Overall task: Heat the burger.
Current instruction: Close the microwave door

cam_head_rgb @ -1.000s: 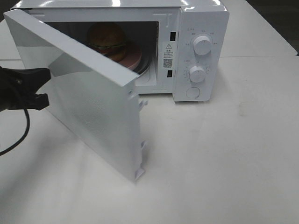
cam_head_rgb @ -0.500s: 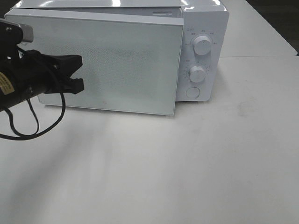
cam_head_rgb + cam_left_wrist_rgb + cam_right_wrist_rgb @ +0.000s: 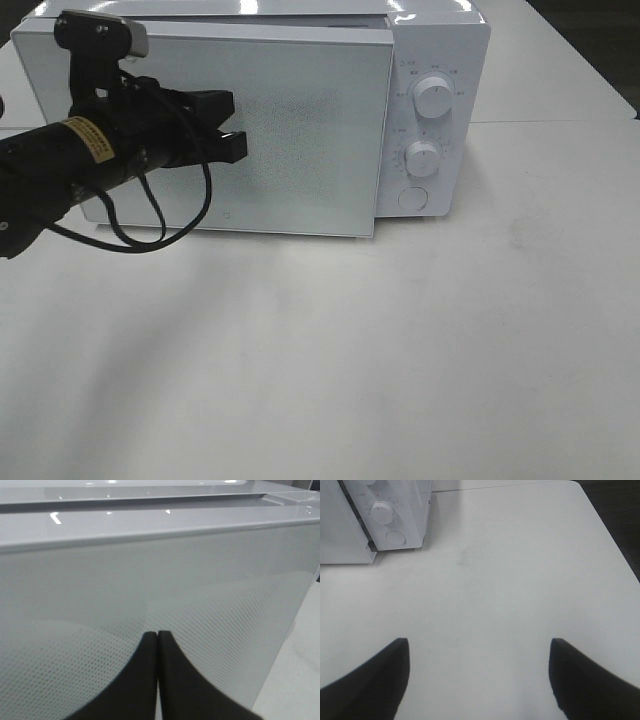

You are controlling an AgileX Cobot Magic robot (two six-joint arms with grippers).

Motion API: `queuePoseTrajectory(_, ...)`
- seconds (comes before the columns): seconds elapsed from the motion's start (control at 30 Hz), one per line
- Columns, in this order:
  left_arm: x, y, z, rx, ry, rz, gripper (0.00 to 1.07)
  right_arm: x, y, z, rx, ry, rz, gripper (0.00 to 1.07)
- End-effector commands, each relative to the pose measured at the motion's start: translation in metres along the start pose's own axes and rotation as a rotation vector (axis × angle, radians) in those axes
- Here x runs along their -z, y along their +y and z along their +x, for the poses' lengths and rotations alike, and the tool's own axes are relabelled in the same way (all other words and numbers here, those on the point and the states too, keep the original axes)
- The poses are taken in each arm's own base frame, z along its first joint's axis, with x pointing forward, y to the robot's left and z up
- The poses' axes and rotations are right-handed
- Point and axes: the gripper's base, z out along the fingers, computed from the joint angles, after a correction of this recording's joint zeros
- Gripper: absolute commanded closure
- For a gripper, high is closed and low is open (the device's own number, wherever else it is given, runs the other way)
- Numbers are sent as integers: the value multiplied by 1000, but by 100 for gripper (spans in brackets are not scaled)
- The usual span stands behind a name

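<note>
The burger is hidden behind the door of the white microwave. The door is swung almost flat against the oven front, its free edge standing slightly proud of the control panel. My left gripper is shut with nothing in it, its fingertips against the dotted door window. In the left wrist view the two black fingers meet tip to tip at the left gripper. My right gripper stands open over bare table, to the right of the microwave, holding nothing.
The control panel carries an upper knob, a lower knob and a round button. The left arm's black cable hangs in front of the door. White table stretches in front and to the right.
The microwave door has swung from wide open to nearly closed, hiding the burger. My left gripper moved right and forward along with the door. The right gripper stays still.
</note>
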Motion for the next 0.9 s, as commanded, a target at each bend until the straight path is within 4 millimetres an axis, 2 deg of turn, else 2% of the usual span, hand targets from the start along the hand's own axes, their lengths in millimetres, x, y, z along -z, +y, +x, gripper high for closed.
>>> queuePoseTrajectory(0.03,-17,-7,-2,8,3,5,107,3,0,2,4,-32,-2,34)
queuePoseTrajectory(0.33,-38,-12,-3,26,5,3,107,3,0,2,4,-32,-2,34)
queuePoseTrajectory(0.4,-50,-11,-6,37,-7,-10,107,3,0,2,4,-32,-2,34)
queuePoseTrajectory(0.5,-53,-10,-7,43,-9,-15,107,3,0,2,4,-32,-2,34)
queuePoseTrajectory(0.57,-67,-8,-9,54,-1,-31,107,3,0,2,4,-32,-2,34)
queuePoseTrajectory(0.73,-77,-7,-15,50,-8,-31,107,3,0,2,4,-32,-2,34)
queuePoseTrajectory(0.9,-73,-11,-17,11,80,-12,107,3,0,2,4,-32,-2,34)
